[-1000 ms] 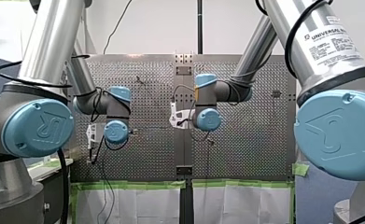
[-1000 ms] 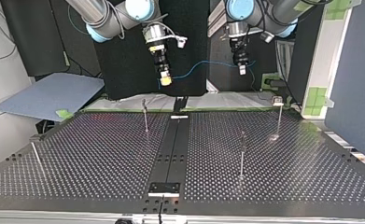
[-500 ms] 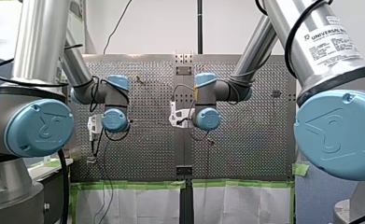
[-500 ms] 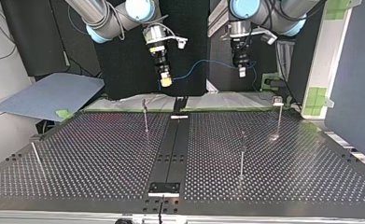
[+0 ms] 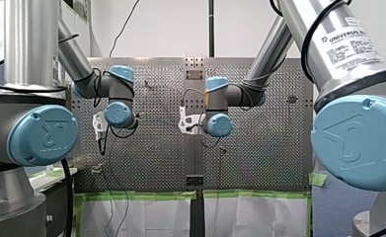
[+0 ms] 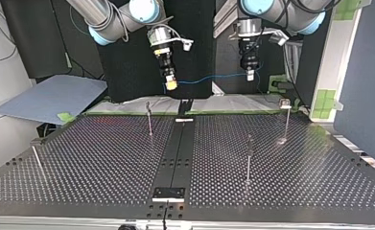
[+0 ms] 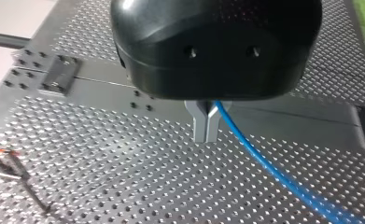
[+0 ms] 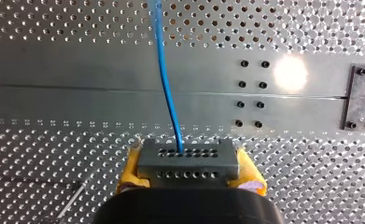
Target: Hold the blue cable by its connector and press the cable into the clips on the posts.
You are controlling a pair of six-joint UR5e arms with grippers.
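Right wrist view, right pincer [image 8: 188,164]: clamped hard, my yellow pads [image 8: 132,164] squeezing either side of the connector [image 8: 188,158].
Connector: a grey block with two rows of small holes on its face, sitting square between my pads.
Blue cable [image 8: 167,84]: thin, bright blue, it springs from the upper row of holes and runs straight ahead over the perforated table [image 8: 54,154].
Left pincer [image 7: 206,126]: black body, metal fingers [image 7: 200,122] pinched together on the blue cable [image 7: 273,172], which sweeps away beside them in a gentle curve.
Span, top view: the blue cable [image 6: 209,79] is strung in a shallow line between right pincer [image 6: 171,85] and left pincer [image 6: 250,74], up in the air.
Posts [image 6: 248,158]: four thin ones stand on the table [image 6: 103,158], two nearer the camera, two farther back, and the blue cable is clear of all of them.
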